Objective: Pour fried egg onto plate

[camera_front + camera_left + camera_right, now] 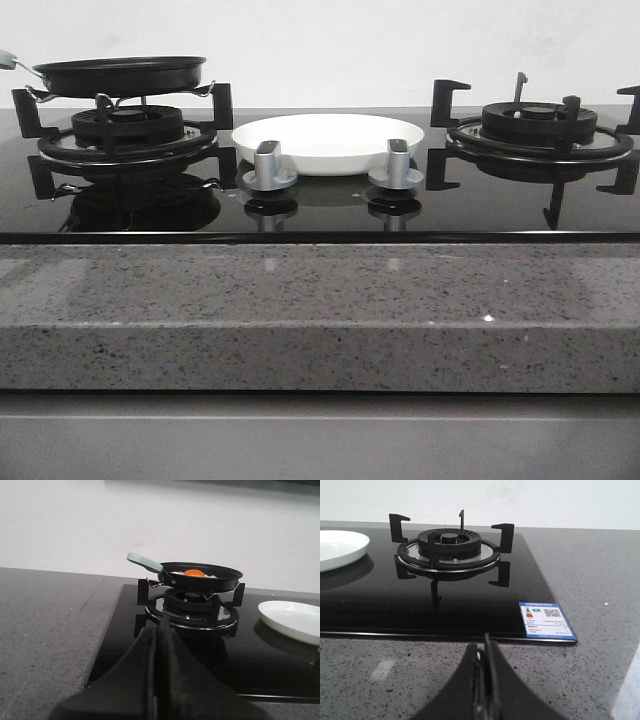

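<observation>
Nearest, both wrist views show the left gripper (pixel 159 680) and right gripper (pixel 486 690) with fingers pressed together, holding nothing. Farther off, the white plate (pixel 330 140) lies between the burners. Only the left wrist view reveals the fried egg (pixel 194 573) inside the black frying pan (pixel 200 577) on the left burner

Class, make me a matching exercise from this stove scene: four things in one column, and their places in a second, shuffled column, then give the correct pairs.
Things:
1. frying pan
2. plate
3. fried egg
4. energy label

Places:
A. between the two burners, behind the knobs
B. inside the pan
C. front corner of the glass hob, near the right burner
D. on the left burner's grate

Pairs: 1-D, 2-A, 3-B, 4-C
</observation>
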Controlling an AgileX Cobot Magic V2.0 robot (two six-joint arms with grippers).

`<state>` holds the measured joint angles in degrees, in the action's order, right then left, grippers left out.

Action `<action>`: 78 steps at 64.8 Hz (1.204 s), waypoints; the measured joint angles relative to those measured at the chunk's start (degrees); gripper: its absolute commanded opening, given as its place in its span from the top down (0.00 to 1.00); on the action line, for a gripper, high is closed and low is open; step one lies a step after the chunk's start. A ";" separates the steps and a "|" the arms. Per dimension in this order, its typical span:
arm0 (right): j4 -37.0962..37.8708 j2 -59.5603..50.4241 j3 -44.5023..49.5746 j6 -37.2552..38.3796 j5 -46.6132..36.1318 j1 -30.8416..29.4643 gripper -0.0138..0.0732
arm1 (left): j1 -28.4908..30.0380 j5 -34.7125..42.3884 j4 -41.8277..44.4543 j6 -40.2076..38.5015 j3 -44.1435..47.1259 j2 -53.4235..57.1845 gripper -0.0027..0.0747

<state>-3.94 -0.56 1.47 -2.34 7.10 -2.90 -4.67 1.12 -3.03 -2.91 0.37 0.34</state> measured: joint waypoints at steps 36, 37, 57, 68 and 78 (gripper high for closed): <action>0.00 0.00 0.00 0.00 0.00 0.00 0.92 | 0.00 0.00 0.08 0.00 0.00 0.00 0.99; 0.00 0.00 0.00 0.00 0.00 0.00 0.92 | 0.00 0.00 0.08 0.00 0.00 0.00 0.99; 0.00 0.00 0.00 0.00 0.00 0.00 0.92 | 0.00 0.00 0.08 0.00 0.00 0.00 0.99; 0.00 0.00 0.00 0.00 -0.99 0.00 0.92 | 0.00 0.00 0.08 0.00 0.00 0.00 0.99; -1.63 0.00 -1.87 0.00 -1.38 0.00 0.92 | 0.00 -1.12 -0.32 0.00 -2.04 0.00 0.99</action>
<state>-5.58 -0.56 -0.40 -2.34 5.72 -2.90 -4.67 0.00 -3.35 -2.91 -1.67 0.34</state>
